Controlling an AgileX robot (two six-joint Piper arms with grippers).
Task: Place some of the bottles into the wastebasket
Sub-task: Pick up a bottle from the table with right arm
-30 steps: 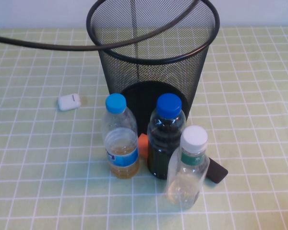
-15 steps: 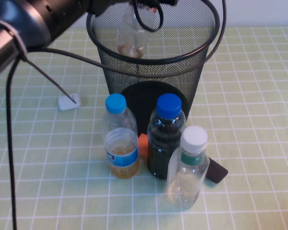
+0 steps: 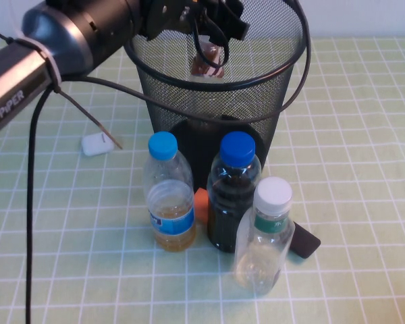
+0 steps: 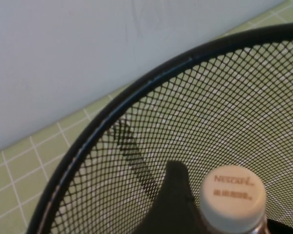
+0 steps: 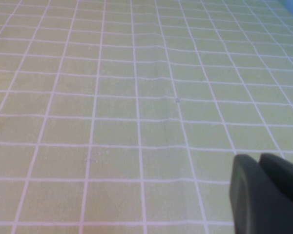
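- The short brown-labelled bottle (image 3: 207, 62) is hanging inside the mouth of the wastebasket (image 3: 163, 71), directly under the left end effector (image 3: 212, 20), which is reaching in over the rim from the robot's left.
- In the left wrist view its white cap (image 4: 233, 195), lettered "NESCAFE", is sitting right beside a dark finger (image 4: 173, 204), with the black mesh wall (image 4: 136, 146) just beyond.
- The left end effector is opening its fingers to let go of this bottle.
- Nearer the robot than that end effector, three bottles are standing on the checked green worktop (image 3: 364, 169) in front of the bin: a blue-capped bottle with yellowish liquid (image 3: 167, 192), a dark blue-capped bottle (image 3: 233, 192) just beside it, and a green-labelled white-capped bottle (image 3: 264, 236) nearest the camera.
- The right end effector (image 5: 266, 195) is showing only as a dark edge over bare worktop; it is shut and empty.
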